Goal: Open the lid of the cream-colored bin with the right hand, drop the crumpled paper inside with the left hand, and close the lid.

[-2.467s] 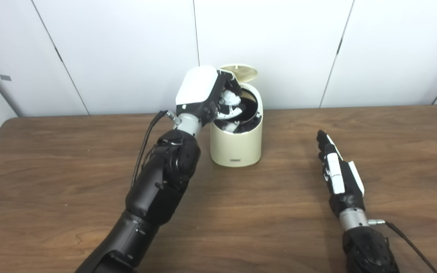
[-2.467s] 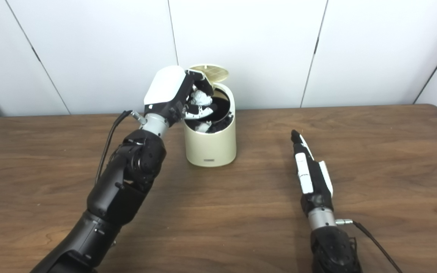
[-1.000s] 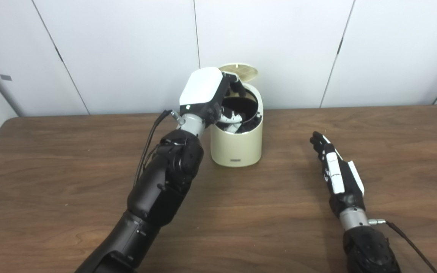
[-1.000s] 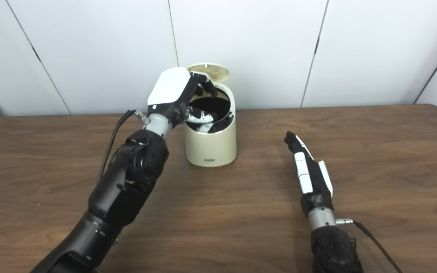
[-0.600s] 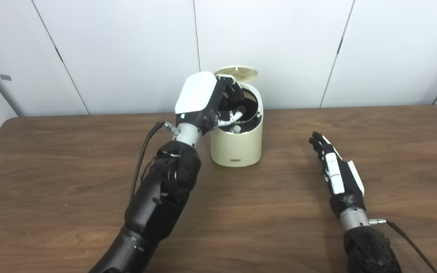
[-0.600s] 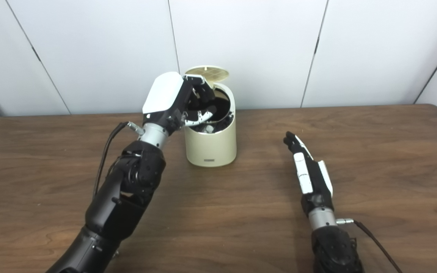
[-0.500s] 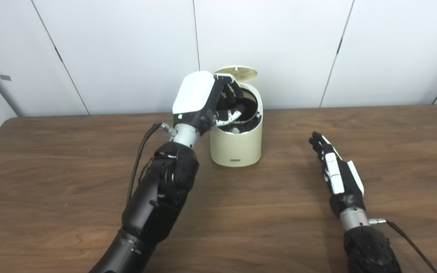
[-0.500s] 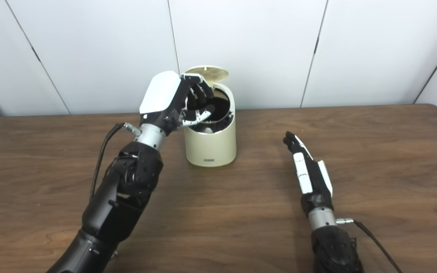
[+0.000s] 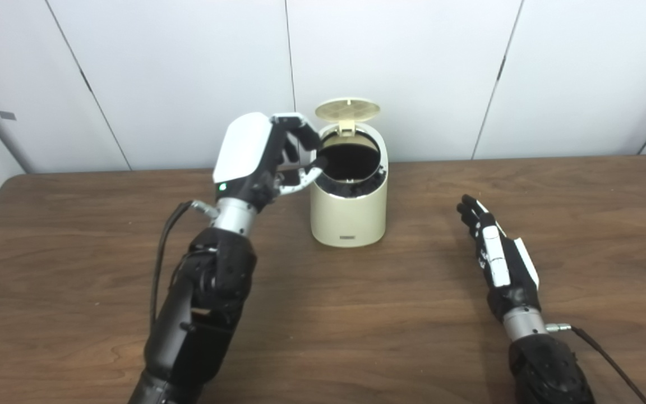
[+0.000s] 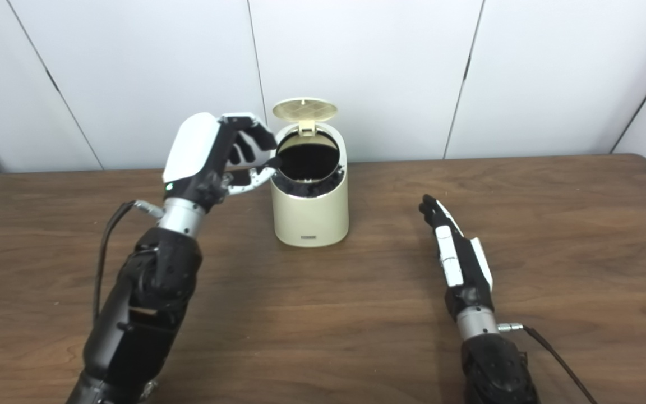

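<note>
With the lid (image 9: 347,108) upright and the left hand (image 9: 261,154) spread empty, the flat, unladen right hand (image 9: 494,252) should tip it shut gently.

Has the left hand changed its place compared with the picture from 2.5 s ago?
Yes. The left hand has drawn back leftward from over the mouth of the cream-colored bin, which stands in the same spot, and now sits beside its rim, empty.

Matt cream plastic bin (image 9: 348,216), smooth wood-grain table (image 9: 76,252), glossy white-shelled left hand (image 9: 261,154)
</note>
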You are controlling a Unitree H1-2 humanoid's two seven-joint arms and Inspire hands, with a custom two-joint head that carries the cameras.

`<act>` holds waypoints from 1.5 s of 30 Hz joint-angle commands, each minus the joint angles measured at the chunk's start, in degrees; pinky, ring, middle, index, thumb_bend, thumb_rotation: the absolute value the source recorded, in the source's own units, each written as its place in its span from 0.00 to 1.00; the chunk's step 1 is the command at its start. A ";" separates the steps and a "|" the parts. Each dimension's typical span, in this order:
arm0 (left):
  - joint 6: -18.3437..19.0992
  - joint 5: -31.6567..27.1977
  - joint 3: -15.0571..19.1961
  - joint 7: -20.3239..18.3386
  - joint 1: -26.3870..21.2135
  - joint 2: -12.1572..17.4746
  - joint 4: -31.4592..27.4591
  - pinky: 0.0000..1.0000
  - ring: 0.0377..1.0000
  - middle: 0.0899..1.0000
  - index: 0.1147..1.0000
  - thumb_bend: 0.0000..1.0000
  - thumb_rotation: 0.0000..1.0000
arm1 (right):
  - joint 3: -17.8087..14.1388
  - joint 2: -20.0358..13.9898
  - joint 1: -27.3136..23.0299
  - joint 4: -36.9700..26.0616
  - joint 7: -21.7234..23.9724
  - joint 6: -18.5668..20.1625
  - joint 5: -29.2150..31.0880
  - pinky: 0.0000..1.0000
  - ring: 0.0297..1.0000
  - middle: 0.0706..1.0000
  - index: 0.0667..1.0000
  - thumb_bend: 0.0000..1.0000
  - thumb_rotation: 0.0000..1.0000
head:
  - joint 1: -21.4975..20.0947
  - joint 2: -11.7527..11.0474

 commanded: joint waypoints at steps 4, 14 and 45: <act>1.17 -4.66 5.06 0.57 0.92 -0.35 -4.00 0.35 0.39 0.44 0.41 0.47 0.00 | -0.08 -0.08 -1.01 -0.83 0.51 -0.21 0.42 1.00 0.94 0.90 0.90 0.50 1.00 | 0.04 0.34; -5.26 -17.97 14.80 7.48 7.89 -3.96 -1.05 0.32 0.41 0.45 0.41 0.47 0.00 | -0.79 -0.17 -1.32 -0.43 0.68 -0.87 1.57 0.99 0.94 0.92 0.90 0.55 1.00 | 0.32 1.43; -13.24 -46.58 19.09 -5.80 20.54 -1.59 6.28 1.00 1.00 1.00 1.00 0.58 1.00 | -2.54 -1.67 -1.52 -1.51 1.45 -1.90 3.80 0.99 0.96 0.93 0.89 0.60 1.00 | 0.45 2.99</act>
